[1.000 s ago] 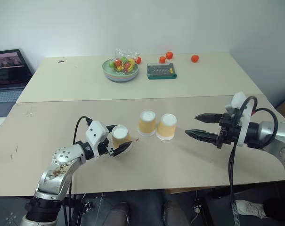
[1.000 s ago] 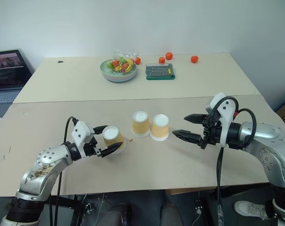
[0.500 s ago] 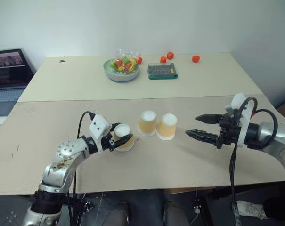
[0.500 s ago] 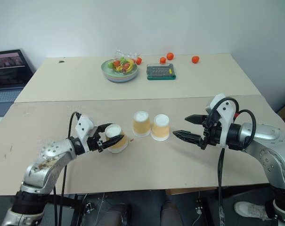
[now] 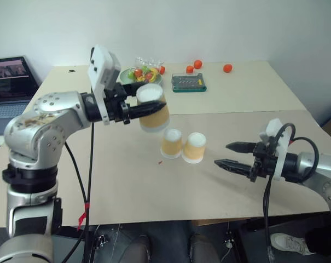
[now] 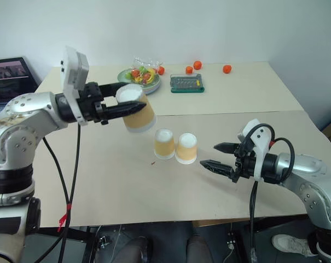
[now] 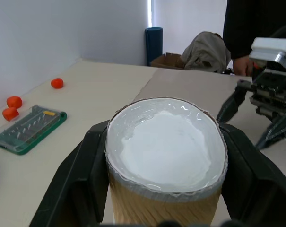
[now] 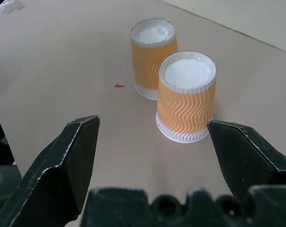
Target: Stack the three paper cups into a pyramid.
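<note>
The left gripper (image 5: 139, 108), clamped on 1 upside-down orange-yellow paper cup (image 5: 152, 107), carries it above the 2 standing base cups (image 5: 183, 146) mid-tabletop (image 5: 127, 186). The right gripper (image 5: 231, 155) waits nearby, jaws apart. Next, I judge: centre it over their seam and lower it.

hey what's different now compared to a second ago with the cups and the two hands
The left hand has lifted its cup off the table and now holds it in the air, above and just to the left of the two other cups. Those two cups stand upside down side by side as before. The right hand has sunk slightly, stays open and empty to their right.
</note>
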